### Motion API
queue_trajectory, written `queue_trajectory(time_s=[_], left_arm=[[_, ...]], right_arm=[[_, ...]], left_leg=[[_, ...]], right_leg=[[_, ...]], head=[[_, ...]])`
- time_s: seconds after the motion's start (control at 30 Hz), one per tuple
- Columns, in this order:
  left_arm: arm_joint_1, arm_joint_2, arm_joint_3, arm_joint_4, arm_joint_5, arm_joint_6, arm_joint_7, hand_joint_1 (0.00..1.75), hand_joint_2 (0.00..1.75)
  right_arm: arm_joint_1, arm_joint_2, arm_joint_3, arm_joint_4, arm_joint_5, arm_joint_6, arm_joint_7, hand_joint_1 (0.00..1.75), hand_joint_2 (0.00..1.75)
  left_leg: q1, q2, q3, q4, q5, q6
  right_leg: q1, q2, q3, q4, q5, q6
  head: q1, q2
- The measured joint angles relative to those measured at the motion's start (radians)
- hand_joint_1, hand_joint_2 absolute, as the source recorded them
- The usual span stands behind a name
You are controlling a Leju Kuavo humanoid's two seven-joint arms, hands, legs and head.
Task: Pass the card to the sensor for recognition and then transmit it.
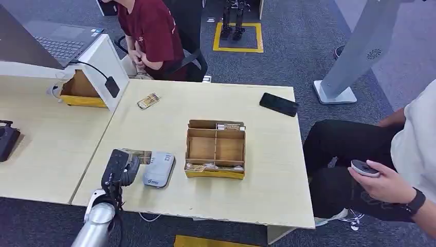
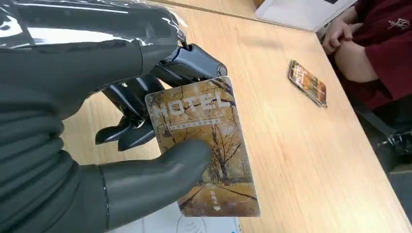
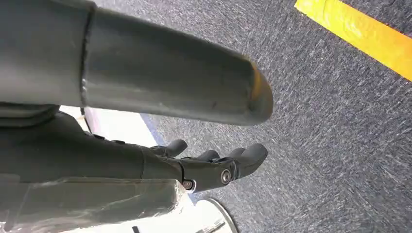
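Pinching the hotel card (image 2: 206, 150) between thumb and fingers, the left hand (image 1: 119, 168) hovers beside the grey sensor (image 1: 158, 169) on the counter (image 1: 169, 113), while the right hand (image 3: 209, 167) hangs empty, fingers loosely extended.

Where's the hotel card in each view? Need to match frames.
Head view: card in the left hand, beside the grey sensor.
Left wrist view: card mid-frame, pinched under the thumb.
Right wrist view: not in it.
Shared landmark: the spare card lying on the table.
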Motion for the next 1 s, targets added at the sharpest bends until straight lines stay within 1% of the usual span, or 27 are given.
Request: queue_trajectory(time_s=[0.17,0.5,1.0], left_arm=[[-0.011,-0.004,0.0,0.031,0.003,-0.005,0.0,1.75,1.75],[-0.008,-0.005,0.0,0.039,0.049,-0.06,-0.001,1.75,1.75],[-0.007,-0.005,0.0,0.039,0.053,-0.062,-0.001,1.75,1.75]], right_arm=[[0.0,0.0,0.0,0.0,0.0,0.003,0.007,0.0,0.0],[0.0,0.0,0.0,0.0,0.002,0.004,0.006,0.0,0.0],[0.0,0.0,-0.001,0.0,0.002,0.004,0.006,0.0,0.0]], left_leg=[[0.0,0.0,0.0,0.0,0.0,0.0],[0.0,0.0,0.0,0.0,0.0,0.0],[0.0,0.0,0.0,0.0,0.0,0.0]], right_leg=[[0.0,0.0,0.0,0.0,0.0,0.0],[0.0,0.0,0.0,0.0,0.0,0.0],[0.0,0.0,0.0,0.0,0.0,0.0]], head=[[0.0,0.0],[0.0,0.0],[0.0,0.0]])
